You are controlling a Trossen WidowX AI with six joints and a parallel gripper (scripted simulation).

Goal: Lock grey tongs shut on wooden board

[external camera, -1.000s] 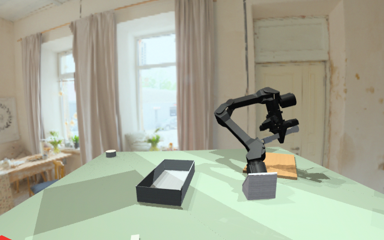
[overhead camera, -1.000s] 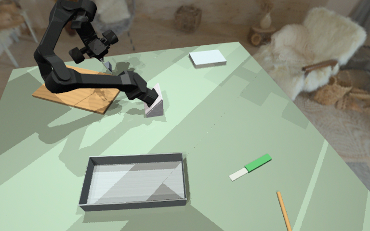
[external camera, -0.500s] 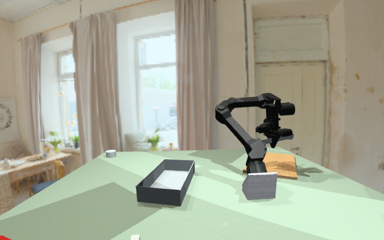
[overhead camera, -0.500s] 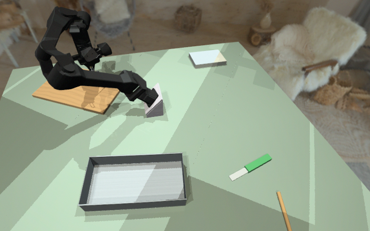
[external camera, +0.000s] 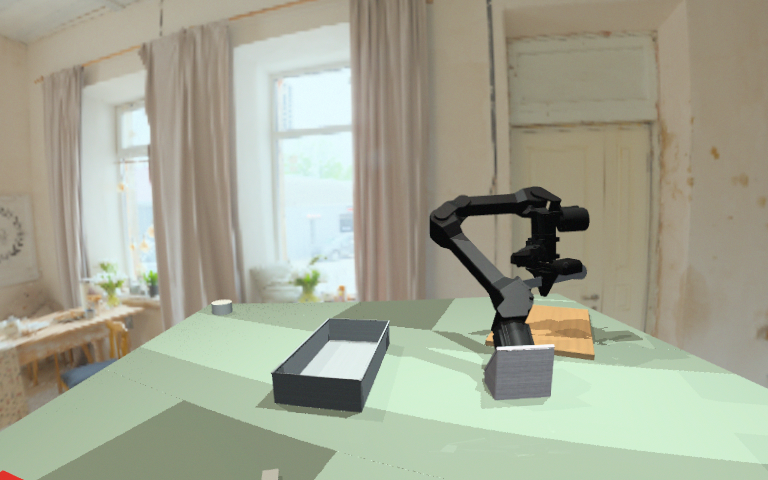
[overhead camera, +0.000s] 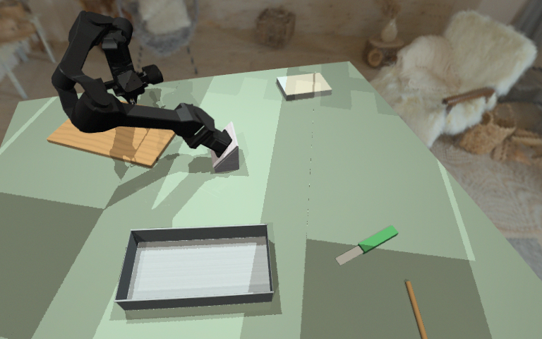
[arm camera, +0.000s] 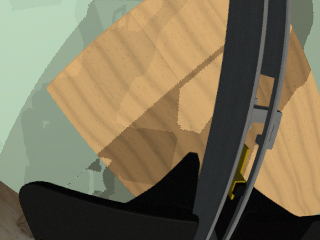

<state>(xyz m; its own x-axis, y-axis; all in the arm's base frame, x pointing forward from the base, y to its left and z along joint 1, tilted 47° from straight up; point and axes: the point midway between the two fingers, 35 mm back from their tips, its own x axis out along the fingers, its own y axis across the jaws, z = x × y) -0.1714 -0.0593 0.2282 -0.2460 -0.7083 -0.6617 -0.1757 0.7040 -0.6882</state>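
My gripper (overhead camera: pixel 133 99) (external camera: pixel 544 287) (arm camera: pixel 199 162) is shut on the grey tongs (external camera: pixel 574 273) (arm camera: pixel 240 60) and holds them in the air above the wooden board (overhead camera: pixel 80 140) (external camera: pixel 577 316) (arm camera: pixel 125 75). In the wrist view the two arms of the tongs lie close together, with a narrow gap, and a yellow part (arm camera: pixel 242 167) shows between them near the fingers. In the exterior view the gripper mostly hides the tongs. In the top view the arm mostly hides them. I cannot tell whether the lock is engaged. The roasting tin (overhead camera: pixel 200 300) (external camera: pixel 317 390) holds no tongs.
A grey wedge-shaped block (overhead camera: pixel 229 160) (external camera: pixel 523 373) stands at the arm's base. A pale flat block (overhead camera: pixel 303 85) lies at the back. A green-handled tool (overhead camera: pixel 378 239) and a wooden stick (overhead camera: pixel 416 309) lie right of the tin. A small round tub (external camera: pixel 221 307) stands far off.
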